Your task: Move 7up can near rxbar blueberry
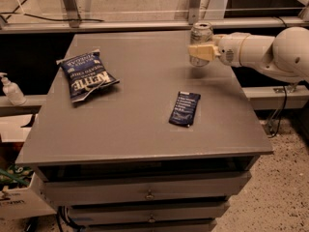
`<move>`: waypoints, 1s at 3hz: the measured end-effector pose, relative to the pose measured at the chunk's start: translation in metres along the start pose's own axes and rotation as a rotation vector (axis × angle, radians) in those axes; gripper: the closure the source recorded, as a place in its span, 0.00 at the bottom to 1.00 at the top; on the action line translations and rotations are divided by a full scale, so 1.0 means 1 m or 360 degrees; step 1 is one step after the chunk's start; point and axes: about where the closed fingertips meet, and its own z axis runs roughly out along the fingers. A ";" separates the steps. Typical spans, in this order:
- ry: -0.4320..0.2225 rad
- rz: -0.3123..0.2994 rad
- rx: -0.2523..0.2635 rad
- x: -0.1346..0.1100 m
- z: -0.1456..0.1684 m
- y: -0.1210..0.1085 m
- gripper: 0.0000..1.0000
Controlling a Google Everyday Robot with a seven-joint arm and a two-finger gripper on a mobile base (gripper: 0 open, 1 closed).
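The 7up can (pixel 201 32), silvery with a silver top, is upright at the back right of the grey table (pixel 130 129). My gripper (pixel 200 51) reaches in from the right and is shut around the can's lower half, its pale fingers (pixel 203 52) covering the label. The rxbar blueberry (pixel 185 108), a flat dark navy wrapper with pale text, lies on the table in front of the can, about a can's height or two nearer the front edge. My white arm (pixel 260 52) stretches over the table's right edge.
A larger crinkled blue chip bag (pixel 87 75) lies at the left of the table. A hand-sanitiser bottle (pixel 10 90) stands on a ledge to the far left. A rail (pixel 145 24) runs behind the table; drawers (pixel 149 192) sit below it.
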 end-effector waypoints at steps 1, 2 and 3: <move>0.0058 0.0004 -0.0063 0.015 -0.030 0.020 1.00; 0.0074 0.0046 -0.0137 0.029 -0.048 0.037 1.00; 0.0083 0.0104 -0.0240 0.041 -0.055 0.058 1.00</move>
